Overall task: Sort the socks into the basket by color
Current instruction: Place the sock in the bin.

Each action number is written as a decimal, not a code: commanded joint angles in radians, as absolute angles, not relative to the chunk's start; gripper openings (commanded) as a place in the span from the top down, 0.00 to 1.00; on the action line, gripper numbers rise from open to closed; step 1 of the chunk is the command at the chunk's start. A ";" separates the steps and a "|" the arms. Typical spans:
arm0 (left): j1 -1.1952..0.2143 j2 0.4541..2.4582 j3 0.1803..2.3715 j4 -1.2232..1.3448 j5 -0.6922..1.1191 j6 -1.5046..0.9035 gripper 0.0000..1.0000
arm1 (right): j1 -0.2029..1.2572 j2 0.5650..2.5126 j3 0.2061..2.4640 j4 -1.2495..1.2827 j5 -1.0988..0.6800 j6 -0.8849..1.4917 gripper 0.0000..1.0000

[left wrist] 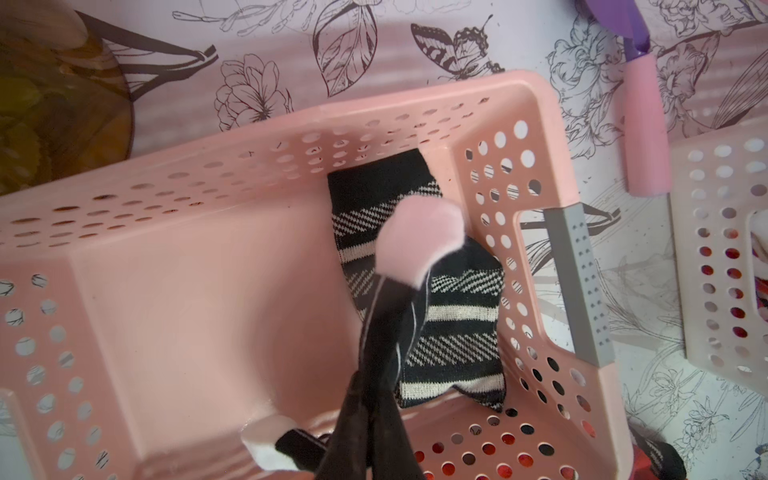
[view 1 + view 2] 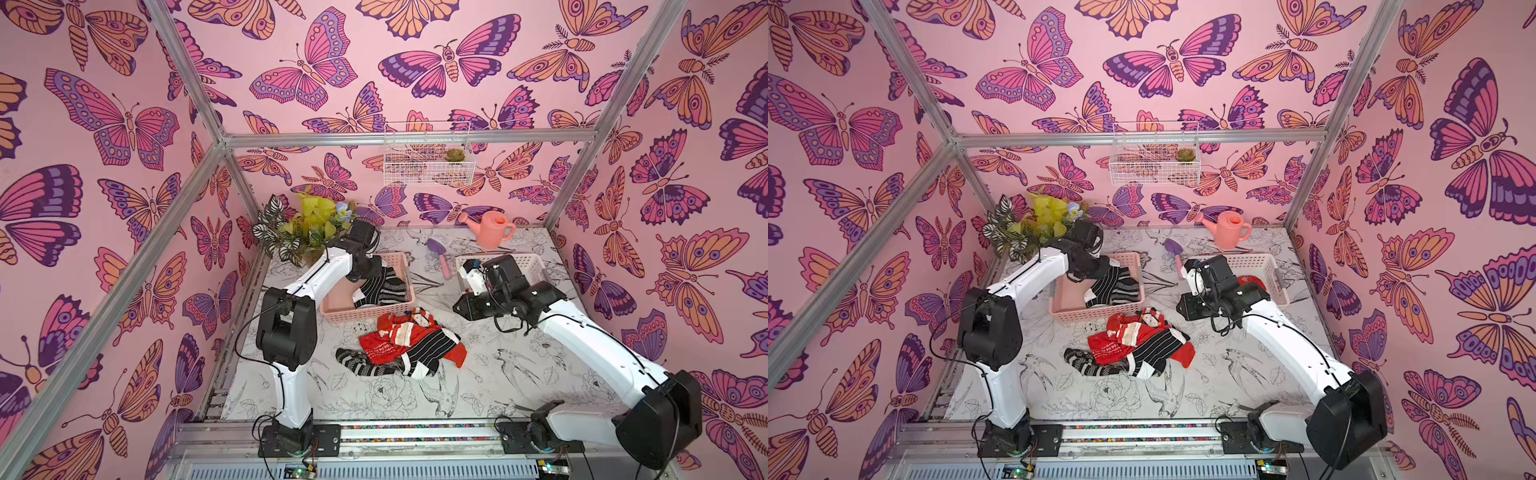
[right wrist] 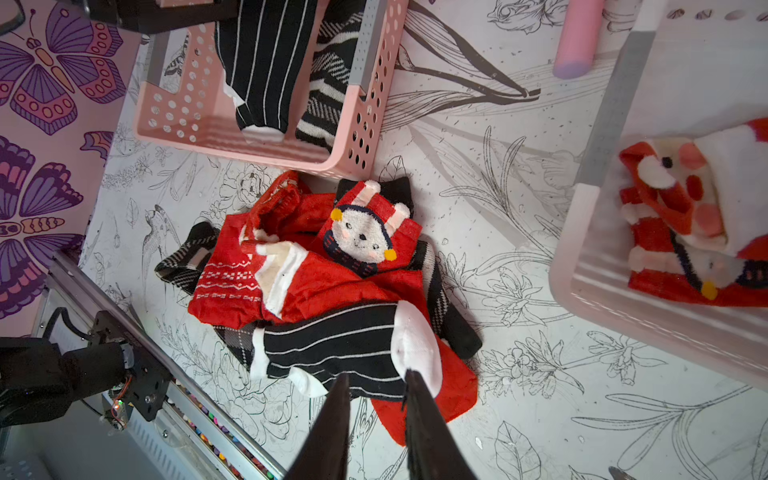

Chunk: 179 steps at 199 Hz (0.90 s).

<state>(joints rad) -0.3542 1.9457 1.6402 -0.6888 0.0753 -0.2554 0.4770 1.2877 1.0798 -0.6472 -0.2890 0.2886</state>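
Observation:
Over the pink basket [image 1: 166,174] my left gripper [image 1: 370,386] is shut on a black sock with thin white stripes [image 1: 395,316], which hangs down into it. A black-and-white striped sock [image 1: 457,324] lies on the basket floor. In both top views the loose socks [image 2: 409,343] are piled, red and black-striped, in front of the pink basket [image 2: 365,318]. My right gripper [image 3: 376,374] hovers open above the near edge of the pile [image 3: 332,270], holding nothing. The white basket [image 3: 602,257] holds red socks [image 3: 673,232].
A pink watering can [image 2: 492,228] stands at the back. A purple trowel with a pink handle [image 2: 442,257] lies between the two baskets. A leafy plant [image 2: 303,228] fills the back left corner, and a wire basket [image 2: 428,158] hangs on the rear wall.

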 commanded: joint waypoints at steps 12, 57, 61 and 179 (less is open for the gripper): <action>-0.344 1.966 1.628 -0.677 0.069 -0.262 0.87 | 0.488 1.270 1.093 -0.655 -0.290 0.298 0.74; -0.342 1.962 1.625 -0.677 0.066 -0.259 0.75 | 0.489 1.268 1.092 -0.655 -0.291 0.298 0.74; -0.342 1.962 1.624 -0.678 0.066 -0.260 0.74 | 0.489 1.269 1.093 -0.656 -0.292 0.299 0.74; -0.341 1.820 1.503 -0.676 0.064 -0.305 0.70 | 0.490 1.281 1.082 -0.647 -0.311 0.316 0.74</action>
